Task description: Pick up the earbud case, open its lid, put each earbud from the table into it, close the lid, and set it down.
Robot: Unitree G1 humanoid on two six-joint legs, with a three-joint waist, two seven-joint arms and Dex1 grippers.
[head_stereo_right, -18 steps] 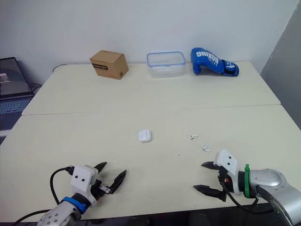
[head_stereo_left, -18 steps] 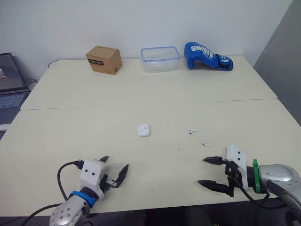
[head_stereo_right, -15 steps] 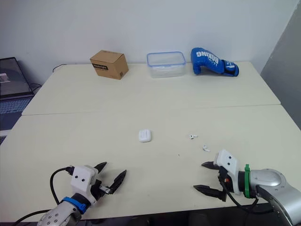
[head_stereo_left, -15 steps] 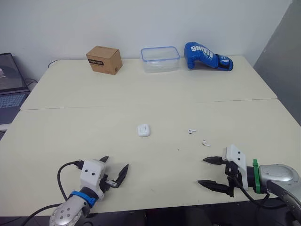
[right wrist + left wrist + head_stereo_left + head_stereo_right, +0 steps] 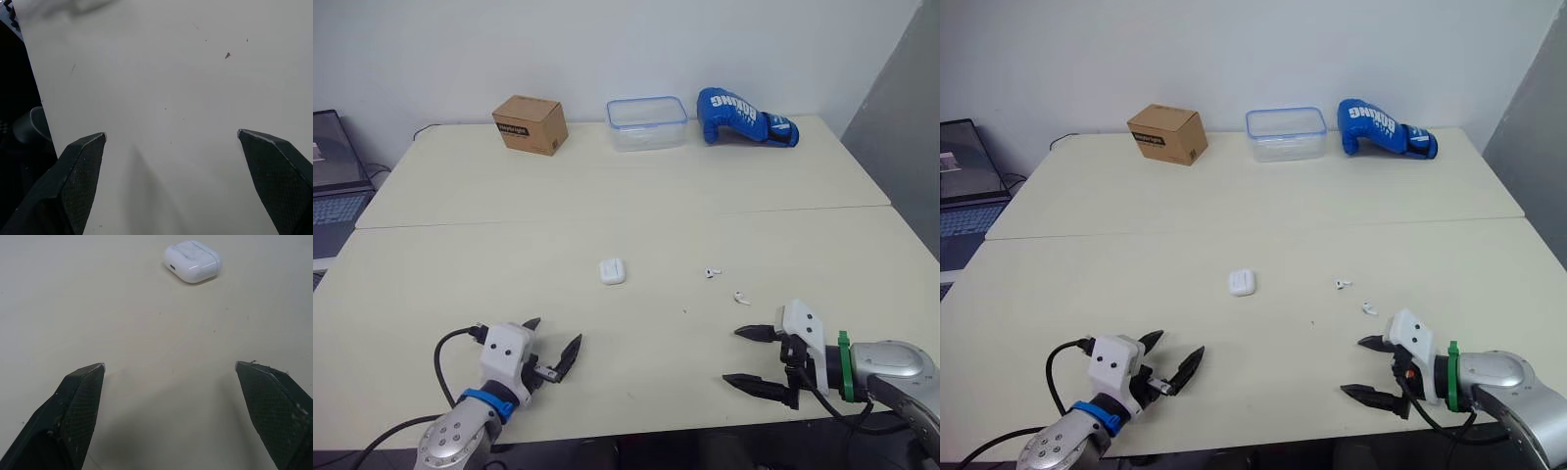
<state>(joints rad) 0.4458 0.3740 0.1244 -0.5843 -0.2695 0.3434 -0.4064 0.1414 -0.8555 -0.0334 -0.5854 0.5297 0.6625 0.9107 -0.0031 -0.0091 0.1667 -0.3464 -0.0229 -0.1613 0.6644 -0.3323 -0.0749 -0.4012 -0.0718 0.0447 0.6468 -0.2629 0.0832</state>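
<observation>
Probably light and slick, the earbud case (image 5: 612,271) lay ahead of my empty, spread left gripper (image 5: 555,335), best pinched across its sides.

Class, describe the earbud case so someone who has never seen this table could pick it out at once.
On the wide cream table, pass over the cardboard box, clear tub and blue boxing glove along the far edge and look to the middle. There lies the earbud case, a small white rounded block, lid shut; the two earbuds to its right are far tinier.
</observation>
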